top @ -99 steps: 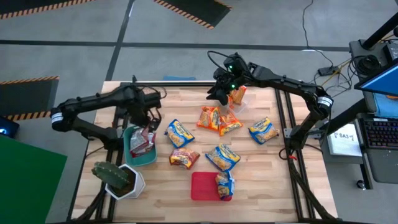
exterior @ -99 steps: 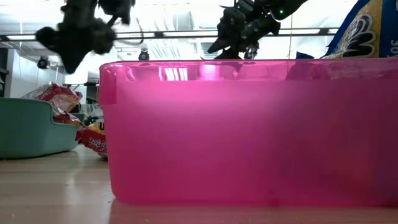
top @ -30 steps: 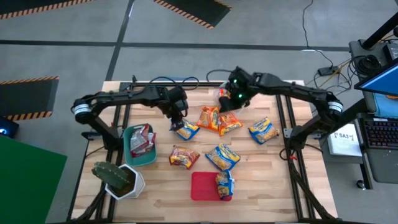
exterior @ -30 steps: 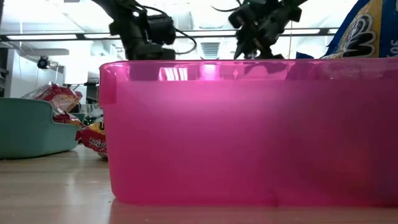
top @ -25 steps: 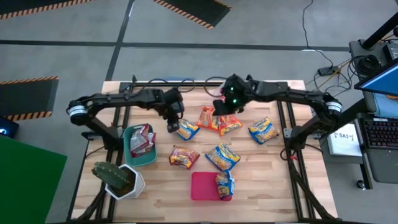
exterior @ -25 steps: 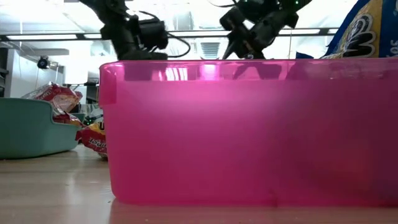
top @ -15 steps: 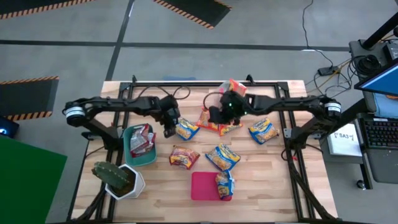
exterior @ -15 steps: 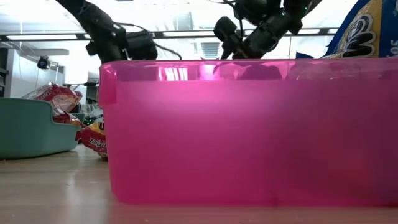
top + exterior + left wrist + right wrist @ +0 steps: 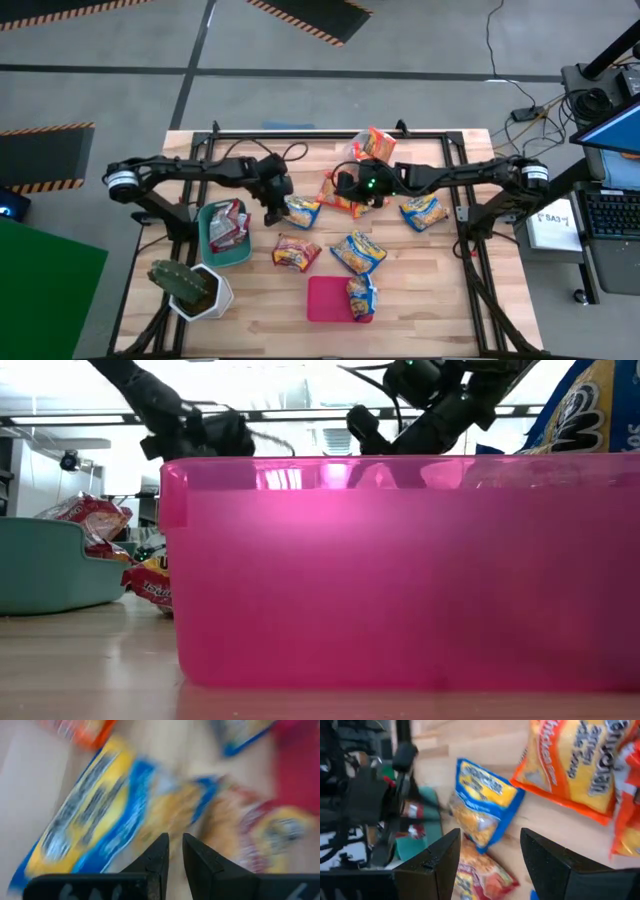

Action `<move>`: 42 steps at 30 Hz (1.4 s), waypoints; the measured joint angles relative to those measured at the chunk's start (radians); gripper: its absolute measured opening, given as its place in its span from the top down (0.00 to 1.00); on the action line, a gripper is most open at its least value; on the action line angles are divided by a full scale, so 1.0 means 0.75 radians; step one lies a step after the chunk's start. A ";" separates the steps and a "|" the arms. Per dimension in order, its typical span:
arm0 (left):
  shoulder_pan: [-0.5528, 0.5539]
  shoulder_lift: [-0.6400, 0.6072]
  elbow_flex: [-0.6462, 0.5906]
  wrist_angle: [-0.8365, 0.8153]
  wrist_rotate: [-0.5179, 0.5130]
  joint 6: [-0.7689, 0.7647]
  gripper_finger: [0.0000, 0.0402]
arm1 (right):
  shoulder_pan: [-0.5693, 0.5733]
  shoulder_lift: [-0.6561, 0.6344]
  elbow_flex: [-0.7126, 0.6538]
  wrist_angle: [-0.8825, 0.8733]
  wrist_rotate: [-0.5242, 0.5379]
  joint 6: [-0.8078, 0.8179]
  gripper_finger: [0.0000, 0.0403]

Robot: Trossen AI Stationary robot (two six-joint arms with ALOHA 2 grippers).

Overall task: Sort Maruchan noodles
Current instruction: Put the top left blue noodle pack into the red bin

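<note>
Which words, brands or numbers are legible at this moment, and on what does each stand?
"Chicken": on the orange packet, right wrist view.
Larger print beside it on the same packet: tilted and blurred, not readable.
Blue-and-yellow packet: print blurred, not readable.
Cropped packet at the low view's edge: lettering cut off, not readable.
White sheet beside the table: marks small, but "A3" can be made out.

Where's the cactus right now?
In the high view the potted cactus stands at the table's near-left corner, just below the teal bin and left of the red bin.
</note>
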 joint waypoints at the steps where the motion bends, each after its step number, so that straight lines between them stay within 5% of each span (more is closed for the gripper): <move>1: 0.000 -0.006 0.021 0.000 0.029 0.019 0.91 | 0.006 0.000 -0.001 0.001 0.016 0.000 0.52; 18: 0.017 -0.006 0.044 -0.116 -0.228 0.293 0.91 | 0.119 0.034 -0.001 0.003 0.147 0.100 0.52; 31: 0.075 -0.006 0.019 -0.246 -0.295 0.337 0.91 | 0.094 0.491 0.285 0.105 0.044 -0.064 0.52; 42: 0.074 -0.006 -0.106 -0.108 -0.259 0.187 0.91 | 0.074 0.543 0.387 -0.100 -0.003 -0.085 0.52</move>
